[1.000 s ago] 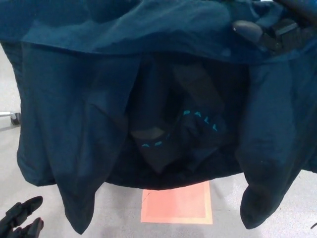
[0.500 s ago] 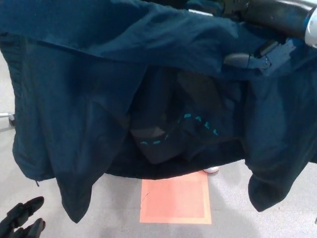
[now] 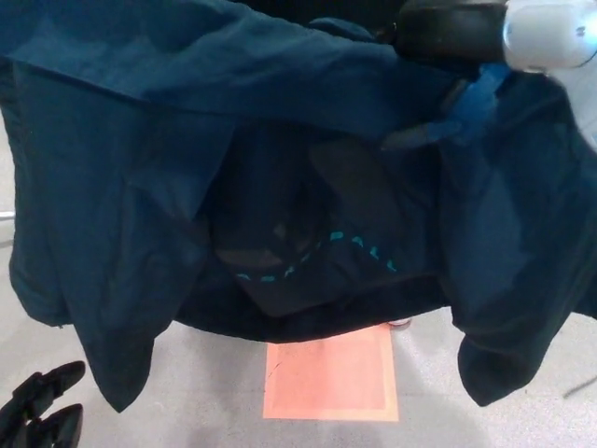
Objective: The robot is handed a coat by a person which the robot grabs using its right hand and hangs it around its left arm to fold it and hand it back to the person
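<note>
**Robot's right arm swings in with the coat; the drape over the left arm is yet to come**

A dark blue coat [image 3: 140, 187] hangs open across nearly the whole head view, its hem dangling just above the orange floor square [image 3: 331, 378] and its two loose corners dropping on either side of the square. Teal lettering [image 3: 317, 257] on the lining shows directly above the square.

High above the square and to its right, the robot's right hand [image 3: 424, 135] has its fingers pinched on a fold near the coat's upper edge, though motion blur softens the detail. Over the last second that hand has travelled from the far upper corner down and in toward the line of the square, and the coat has slid leftward with it, while the square itself has held its place.

The left hand [image 3: 37, 415] waits low to the left of the square, fingers apart and holding nothing, its fingertips close beside the cloth in view. A pale shoe tip [image 3: 399, 323] peeks out at the square's upper right corner, under the hem.

The handover looks complete and the carry across has begun. The left forearm appears to need raising under the coat before it can take the weight.
</note>
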`<state>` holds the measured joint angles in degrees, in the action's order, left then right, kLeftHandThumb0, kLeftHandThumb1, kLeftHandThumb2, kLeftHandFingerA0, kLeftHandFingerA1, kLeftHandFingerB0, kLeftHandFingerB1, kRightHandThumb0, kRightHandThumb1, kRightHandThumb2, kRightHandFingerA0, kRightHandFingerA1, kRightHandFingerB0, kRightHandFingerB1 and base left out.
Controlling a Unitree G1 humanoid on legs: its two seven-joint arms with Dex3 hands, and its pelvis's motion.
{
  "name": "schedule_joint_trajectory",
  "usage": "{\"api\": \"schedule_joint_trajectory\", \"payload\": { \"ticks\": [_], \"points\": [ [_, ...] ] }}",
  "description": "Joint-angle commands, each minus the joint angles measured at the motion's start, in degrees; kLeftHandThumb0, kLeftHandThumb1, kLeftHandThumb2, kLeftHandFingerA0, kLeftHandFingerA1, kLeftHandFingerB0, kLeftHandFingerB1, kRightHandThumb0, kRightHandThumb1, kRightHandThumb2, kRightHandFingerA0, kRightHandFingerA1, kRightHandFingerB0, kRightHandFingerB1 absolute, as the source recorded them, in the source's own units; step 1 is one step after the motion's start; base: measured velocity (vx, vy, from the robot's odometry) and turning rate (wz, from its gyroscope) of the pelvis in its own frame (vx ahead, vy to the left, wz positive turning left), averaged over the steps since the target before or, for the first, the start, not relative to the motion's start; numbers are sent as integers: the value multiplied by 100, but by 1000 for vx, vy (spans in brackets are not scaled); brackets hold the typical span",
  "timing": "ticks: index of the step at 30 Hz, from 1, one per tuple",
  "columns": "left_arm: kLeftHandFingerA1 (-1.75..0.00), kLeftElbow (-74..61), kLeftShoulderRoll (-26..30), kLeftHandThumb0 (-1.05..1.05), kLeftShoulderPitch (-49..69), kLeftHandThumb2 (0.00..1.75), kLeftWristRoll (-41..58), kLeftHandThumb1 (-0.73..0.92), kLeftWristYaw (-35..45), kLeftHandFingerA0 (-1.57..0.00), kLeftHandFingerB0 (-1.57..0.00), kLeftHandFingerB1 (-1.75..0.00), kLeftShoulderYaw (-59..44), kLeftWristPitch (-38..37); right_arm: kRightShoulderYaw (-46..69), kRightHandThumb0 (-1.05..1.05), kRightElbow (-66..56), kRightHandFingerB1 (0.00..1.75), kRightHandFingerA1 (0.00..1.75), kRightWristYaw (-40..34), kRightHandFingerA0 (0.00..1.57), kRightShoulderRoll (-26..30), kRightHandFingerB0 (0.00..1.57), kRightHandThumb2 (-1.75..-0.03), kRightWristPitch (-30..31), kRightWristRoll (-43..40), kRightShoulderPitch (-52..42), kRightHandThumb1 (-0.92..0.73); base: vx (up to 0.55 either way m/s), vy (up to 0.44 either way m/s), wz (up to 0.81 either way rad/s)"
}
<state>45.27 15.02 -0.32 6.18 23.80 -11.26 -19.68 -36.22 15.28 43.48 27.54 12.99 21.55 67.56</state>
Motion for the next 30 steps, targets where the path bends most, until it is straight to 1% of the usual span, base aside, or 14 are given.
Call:
{"api": "schedule_joint_trajectory", "payload": {
  "ticks": [1,4,5,8,14,17,20,21,22,23,25,27,28,30],
  "points": [
    [-47,-69,88,-34,68,115,149,60,187,0,0,-48,-38,-34,-181,-50,28,48,146,-1939,84,-144,63,-75,-714,1359,-480,-92,0,0,0],
    [-47,-1,82,-35,57,114,199,58,266,0,0,-48,-69,-93,-34,-39,171,56,108,-2374,88,-263,70,-66,-742,1331,-626,-89,0,0,0],
    [-36,26,74,-74,47,72,193,92,253,-24,-13,-31,-74,-107,111,-39,259,64,122,-2506,87,-389,76,-66,-629,1198,-693,-89,0,0,0],
    [-36,36,54,-73,22,71,191,92,242,-26,-13,-31,-70,-81,318,-38,354,115,171,-2692,81,-546,75,-69,-534,1072,-753,-87,0,0,0],
    [-44,-110,5,-75,101,97,238,80,248,-19,-12,-40,-88,7,596,-39,749,102,168,-3251,81,-721,74,-70,-815,996,-792,-86,0,0,0],
    [-44,-165,-15,-74,128,96,273,81,282,-18,-11,-40,-100,60,624,-38,988,129,170,-3628,84,-736,72,-66,-1072,1118,-762,-88,0,0,0],
    [-47,-167,-10,-35,100,114,305,59,390,0,0,-48,-92,101,735,-38,1274,125,170,-4054,83,-791,72,-69,-1250,1151,-641,-85,0,0,0],
    [-35,-193,-18,-72,114,68,312,92,445,-28,-16,-30,-77,59,864,-35,1389,143,175,-4130,78,-890,53,-69,-1209,1040,-589,-92,0,0,0],
    [-47,-215,-43,-34,122,114,382,60,560,-1,-1,-48,-84,51,986,-37,1496,140,175,-4245,85,-987,67,-65,-1156,962,-503,-86,0,0,0],
    [-47,-245,-78,-34,133,114,485,60,723,-1,-1,-48,-98,46,1148,-37,1637,140,175,-4404,85,-1116,67,-65,-1082,863,-382,-86,0,0,0],
    [-37,-390,-102,-70,205,69,498,92,816,-29,-18,-31,-51,49,1398,-38,1867,129,146,-4681,100,-1281,82,-69,-1203,695,-238,-83,0,0,0],
    [-45,-736,-131,-76,302,101,518,77,1028,-19,-10,-42,96,192,1767,-38,2239,111,123,-5005,120,-1589,92,-107,-1050,447,140,-68,0,0,0],
    [-36,-828,-139,-76,338,68,539,92,1134,-27,-14,-31,138,174,1834,-43,2378,125,117,-5097,113,-1662,92,-66,-1015,432,292,-88,0,0,0],
    [-46,-1031,-174,-77,415,100,602,76,1240,-20,-13,-43,180,226,1965,-41,2635,126,131,-5379,110,-1762,90,-66,-1226,396,478,-83,0,0,0]
  ]
}}
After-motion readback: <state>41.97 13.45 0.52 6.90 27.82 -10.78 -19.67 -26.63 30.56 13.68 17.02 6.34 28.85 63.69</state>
